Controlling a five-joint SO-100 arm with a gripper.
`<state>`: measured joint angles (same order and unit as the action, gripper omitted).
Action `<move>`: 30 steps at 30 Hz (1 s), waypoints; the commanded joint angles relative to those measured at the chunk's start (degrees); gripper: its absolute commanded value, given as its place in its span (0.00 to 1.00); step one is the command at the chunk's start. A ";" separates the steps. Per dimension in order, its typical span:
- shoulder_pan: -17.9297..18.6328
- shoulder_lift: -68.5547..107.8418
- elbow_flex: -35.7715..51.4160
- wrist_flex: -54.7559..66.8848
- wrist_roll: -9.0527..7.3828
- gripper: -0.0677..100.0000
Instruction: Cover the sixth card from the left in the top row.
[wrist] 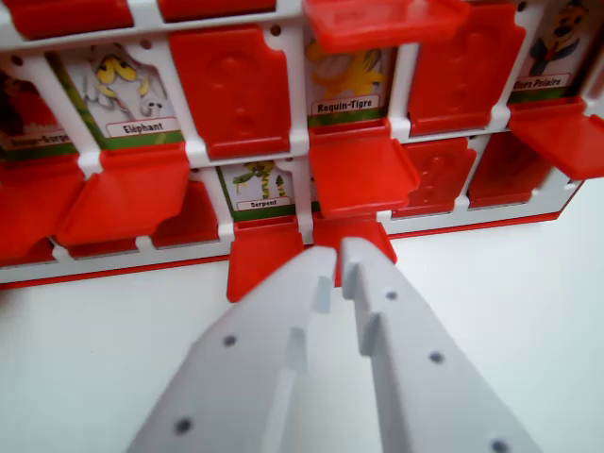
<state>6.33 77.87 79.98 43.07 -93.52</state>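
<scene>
wrist view | end effector [338,260] nearly closed | Serpent card [263,185] partly hidden

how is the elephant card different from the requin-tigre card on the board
The Eléphant card shows a grey animal; the Requin-Tigre card shows a yellow one. The Eléphant card is seen nearly whole, while a raised red flap hides the top of the Requin-Tigre card. The Eléphant card sits further to the wrist view's left. Both are uncovered, with a white name label, a green band and a lowered red flap below.
</scene>
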 commanded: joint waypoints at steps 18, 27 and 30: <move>1.32 -8.35 -14.33 -3.25 -0.53 0.00; 2.20 -11.95 -16.79 -7.38 0.26 0.00; 2.20 -12.92 -18.37 -10.55 1.93 0.00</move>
<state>8.53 63.28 68.38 35.68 -92.64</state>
